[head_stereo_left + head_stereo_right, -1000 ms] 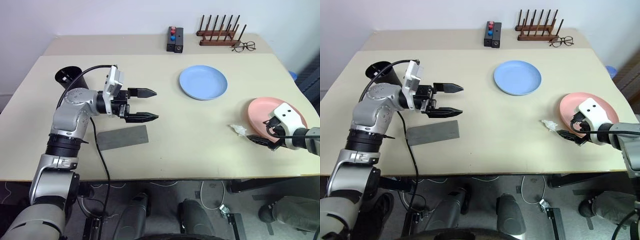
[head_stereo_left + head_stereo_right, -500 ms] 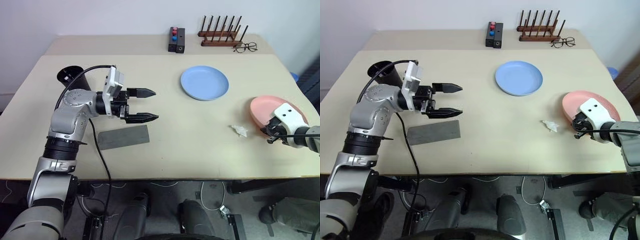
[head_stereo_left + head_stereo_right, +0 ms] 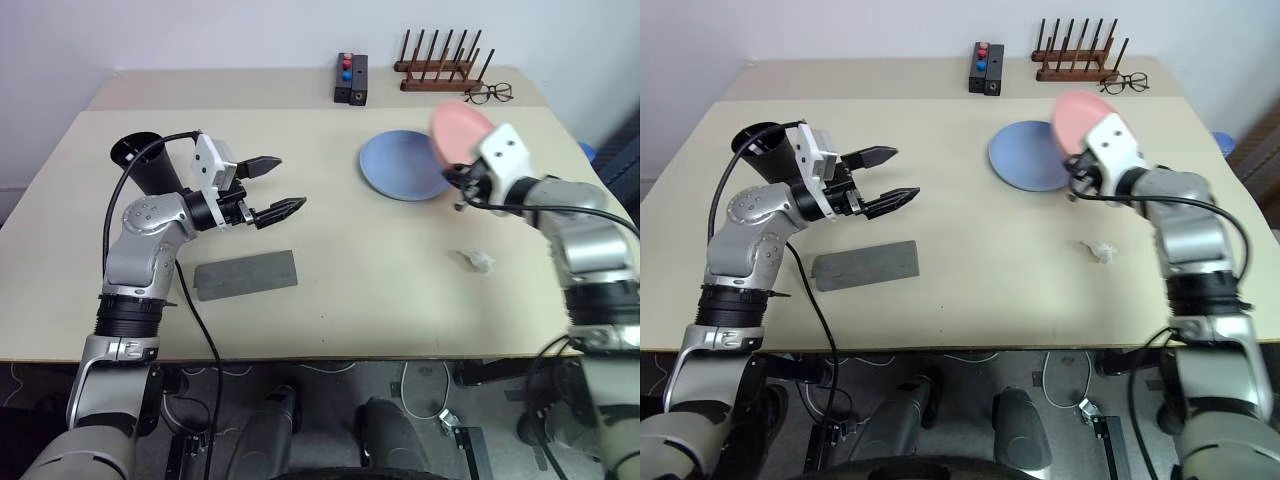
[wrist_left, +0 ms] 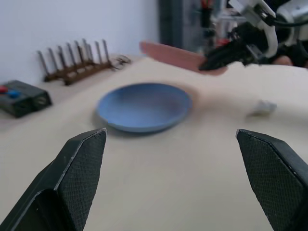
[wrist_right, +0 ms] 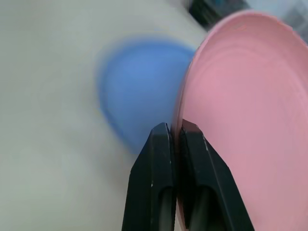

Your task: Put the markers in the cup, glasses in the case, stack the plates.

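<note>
The salmon pink plate (image 3: pixel 458 124) hangs tilted in the air over the right rim of the light blue plate (image 3: pixel 400 166), which lies flat on the table. My right gripper (image 5: pixel 175 129) is shut on the pink plate's edge. Left of the table's middle, my left gripper (image 3: pixel 286 184) hovers open and empty, pointing toward the blue plate (image 4: pixel 142 106). The black cup (image 3: pixel 141 160) stands behind my left arm, and the grey case (image 3: pixel 246 274) lies flat below that gripper. The markers are out of view.
A black box with red and blue buttons (image 3: pixel 350 80), a wooden peg rack (image 3: pixel 438 70) and thin clear spectacles (image 3: pixel 487 93) sit along the far edge. A crumpled white scrap (image 3: pixel 478 261) lies on the right side of the table.
My right gripper shut on the pink plate's rim, lifted it off the table's right side and carried it up and left over the blue plate. My left gripper turned slightly.
</note>
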{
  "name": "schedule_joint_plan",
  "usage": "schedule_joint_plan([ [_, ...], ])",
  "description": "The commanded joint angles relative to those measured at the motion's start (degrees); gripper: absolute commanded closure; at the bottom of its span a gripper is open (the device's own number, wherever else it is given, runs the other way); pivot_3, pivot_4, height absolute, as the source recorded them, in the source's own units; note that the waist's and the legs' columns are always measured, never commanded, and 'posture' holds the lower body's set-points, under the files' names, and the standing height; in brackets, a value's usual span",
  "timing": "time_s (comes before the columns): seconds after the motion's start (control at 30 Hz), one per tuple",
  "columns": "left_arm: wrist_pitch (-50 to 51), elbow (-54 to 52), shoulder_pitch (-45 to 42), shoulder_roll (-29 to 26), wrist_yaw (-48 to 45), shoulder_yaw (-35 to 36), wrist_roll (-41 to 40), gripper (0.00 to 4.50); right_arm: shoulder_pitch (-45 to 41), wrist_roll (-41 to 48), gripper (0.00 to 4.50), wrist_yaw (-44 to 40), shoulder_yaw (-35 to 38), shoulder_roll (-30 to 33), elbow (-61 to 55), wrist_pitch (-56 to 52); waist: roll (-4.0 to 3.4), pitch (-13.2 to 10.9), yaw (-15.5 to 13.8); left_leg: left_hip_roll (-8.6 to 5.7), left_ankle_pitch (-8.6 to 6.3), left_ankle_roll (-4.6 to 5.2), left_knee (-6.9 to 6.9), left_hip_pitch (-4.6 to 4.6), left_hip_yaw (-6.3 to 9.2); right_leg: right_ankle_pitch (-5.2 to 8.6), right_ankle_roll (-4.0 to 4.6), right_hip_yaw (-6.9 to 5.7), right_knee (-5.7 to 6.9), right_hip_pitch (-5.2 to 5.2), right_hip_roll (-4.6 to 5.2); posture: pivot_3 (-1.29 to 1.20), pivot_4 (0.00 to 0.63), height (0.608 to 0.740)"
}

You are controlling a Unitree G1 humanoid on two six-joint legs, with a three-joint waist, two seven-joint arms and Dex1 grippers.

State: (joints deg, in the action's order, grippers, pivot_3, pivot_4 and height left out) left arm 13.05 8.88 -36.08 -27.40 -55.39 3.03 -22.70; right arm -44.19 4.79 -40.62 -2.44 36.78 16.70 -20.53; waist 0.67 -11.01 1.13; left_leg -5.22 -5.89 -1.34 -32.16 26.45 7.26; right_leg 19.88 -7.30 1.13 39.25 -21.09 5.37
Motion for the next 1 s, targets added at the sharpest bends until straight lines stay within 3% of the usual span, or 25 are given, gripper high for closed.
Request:
schedule_joint_plan([
  [0.03, -0.1, -3.3, 1.3, 0.6, 3.2, 1.8, -0.5, 0.0, -4.9, -2.9, 4.44, 1.8, -2.3, -3.3, 5.3, 4.8, 0.0, 0.0, -0.1, 0.0, 0.01, -0.01, 0.0, 0.0, 0.01, 0.0, 0.0, -0.01, 0.0, 0.01, -0.01, 0.0, 0.15, 0.74],
  [0.27, 3.5, -8.7, 4.4, 1.6, 7.1, 2.1, -2.6, 0.0, -6.6, -6.0, 4.44, 0.5, -5.6, -6.8, 12.9, 9.6, 0.01, 0.0, -0.2, -0.04, 0.03, -0.04, 0.01, 0.0, 0.05, -0.01, -0.01, -0.02, 0.01, 0.03, -0.03, 0.0, 0.15, 0.74],
  [0.37, 5.5, -11.2, 6.0, 1.8, 7.9, 1.7, -3.6, 0.0, -6.5, -2.8, 4.44, -2.7, -4.4, -8.2, 13.0, 7.5, 0.01, 0.0, 0.0, -0.01, 0.05, -0.09, 0.03, -0.01, 0.07, -0.01, 0.0, -0.02, 0.06, -0.01, -0.08, 0.0, 0.15, 0.74],
  [0.47, 6.4, -12.8, 7.0, 2.0, 8.2, 1.3, -4.0, 0.0, -7.4, -2.5, 3.52, -3.1, -3.7, -8.7, 14.4, 7.0, 0.01, 0.0, 0.2, 0.03, 0.06, -0.1, 0.04, -0.03, 0.06, -0.01, 0.01, 0.0, 0.08, 0.0, -0.12, 0.0, 0.15, 0.74],
  [0.7, 7.2, -12.7, 6.5, 2.2, 7.2, 0.8, -4.7, 0.0, -8.7, -0.1, 0.05, -1.2, 0.1, -9.2, 12.3, 5.8, 0.0, 0.0, 0.0, 0.03, 0.07, -0.12, 0.04, -0.03, 0.08, -0.01, 0.02, 0.01, 0.1, -0.01, -0.14, 0.0, 0.15, 0.74],
  [0.83, 11.2, -14.7, 7.1, 0.1, 2.5, 1.1, -8.9, 0.0, -7.1, 8.2, 0.05, -5.3, 5.7, -7.2, 6.4, -5.3, 0.01, 0.0, -0.1, 0.03, 0.07, -0.12, 0.04, -0.01, 0.09, -0.01, 0.02, 0.01, 0.09, -0.01, -0.14, 0.0, 0.15, 0.74],
  [1.0, 18.2, -16.4, 8.9, -7.0, -7.1, 1.8, -15.2, 0.0, 4.4, 15.1, 0.05, -16.7, 6.8, 5.1, -7.5, -19.4, 0.0, 0.0, -0.7, 0.01, 0.05, -0.11, 0.1, 0.0, 0.17, 0.01, 0.05, -0.02, -0.01, 0.0, -0.12, 0.0, 0.15, 0.74],
])
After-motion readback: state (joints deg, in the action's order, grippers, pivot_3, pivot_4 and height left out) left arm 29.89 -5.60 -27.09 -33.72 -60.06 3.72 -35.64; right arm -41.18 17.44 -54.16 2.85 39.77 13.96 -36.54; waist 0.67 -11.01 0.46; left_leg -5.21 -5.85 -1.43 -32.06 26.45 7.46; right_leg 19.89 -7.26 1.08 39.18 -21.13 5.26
